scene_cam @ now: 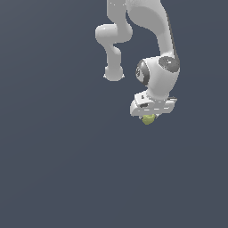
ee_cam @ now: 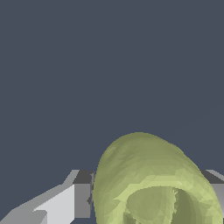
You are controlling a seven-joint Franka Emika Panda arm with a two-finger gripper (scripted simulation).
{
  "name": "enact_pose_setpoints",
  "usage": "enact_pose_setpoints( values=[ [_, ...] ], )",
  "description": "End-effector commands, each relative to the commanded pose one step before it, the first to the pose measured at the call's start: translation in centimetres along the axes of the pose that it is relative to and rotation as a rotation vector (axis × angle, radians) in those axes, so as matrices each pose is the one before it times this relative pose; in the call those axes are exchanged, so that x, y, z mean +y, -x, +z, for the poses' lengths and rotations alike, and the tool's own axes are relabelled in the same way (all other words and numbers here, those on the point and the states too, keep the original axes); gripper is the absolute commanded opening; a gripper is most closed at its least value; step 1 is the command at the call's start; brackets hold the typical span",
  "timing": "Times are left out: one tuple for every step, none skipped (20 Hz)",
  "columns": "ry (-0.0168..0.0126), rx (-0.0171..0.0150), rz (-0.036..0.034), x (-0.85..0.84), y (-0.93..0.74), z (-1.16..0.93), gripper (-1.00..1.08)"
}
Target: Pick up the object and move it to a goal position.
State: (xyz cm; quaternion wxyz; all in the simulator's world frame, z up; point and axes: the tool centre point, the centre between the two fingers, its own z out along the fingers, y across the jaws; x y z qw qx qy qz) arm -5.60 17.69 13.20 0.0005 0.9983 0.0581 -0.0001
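**One arm, one lump, and a plain slate-blue field**

One flat, matte, slate-blue surface (scene_cam: pixel 58 169) fills both views from edge to edge, with no seam, edge or wall to be made out, so floor and background cannot be told apart. Nothing else lies on it near the arm.

The white Panda arm (scene_cam: pixel 151 26) enters from the top of the exterior view, its smooth rounded links glossy and softly shaded, with a dark band along one side and a dark disc at the wrist joint. Its boxy white gripper (scene_cam: pixel 148 116) points downward, towards the exterior view's right of centre.

The object (scene_cam: pixel 148 119), a small yellow-green rounded lump, sits directly under the gripper body, touching it and much narrower than it. In the wrist view the object (ee_cam: pixel 148 183) looms large (its skin is faceted, a coarse mesh), with a hollow, ring-like dimple on the near face. A grey-and-white finger (ee_cam: pixel 65 203) flanks it on one side and a second grey finger shows at the opposite edge, both pressed against its flanks: the fingers are narrowed onto the lump and holding it.
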Motion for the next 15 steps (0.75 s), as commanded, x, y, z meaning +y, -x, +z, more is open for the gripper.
enact_pose_setpoints(
  values=[
    [0.00037,0.00021,0.00048,-1.583,1.590,-1.072,-1.00],
    [0.00000,0.00000,0.00000,-0.592,0.556,-0.396,-1.00],
    [0.00065,0.00022,0.00002,-0.575,0.530,-0.382,-1.00],
    [0.00000,0.00000,0.00000,-0.539,0.495,-0.360,-1.00],
    [0.00000,0.00000,0.00000,-0.508,0.460,-0.339,-1.00],
    [0.00000,0.00000,0.00000,-0.472,0.422,-0.314,-1.00],
    [0.00000,0.00000,0.00000,-0.432,0.380,-0.287,-1.00],
    [0.00000,0.00000,0.00000,-0.389,0.337,-0.258,-1.00],
    [0.00000,0.00000,0.00000,-0.344,0.294,-0.227,-1.00],
    [0.00000,0.00000,0.00000,-0.296,0.250,-0.196,-1.00],
    [0.00000,0.00000,0.00000,-0.246,0.206,-0.162,-1.00],
    [0.00000,0.00000,0.00000,-0.194,0.161,-0.128,-1.00],
    [-0.00062,-0.00001,0.00030,-0.113,0.110,-0.102,-1.00],
    [0.00000,0.00000,0.00000,-0.084,0.069,-0.055,-1.00],
    [0.00000,0.00000,0.00000,-0.028,0.023,-0.019,-1.00]
  ],
)
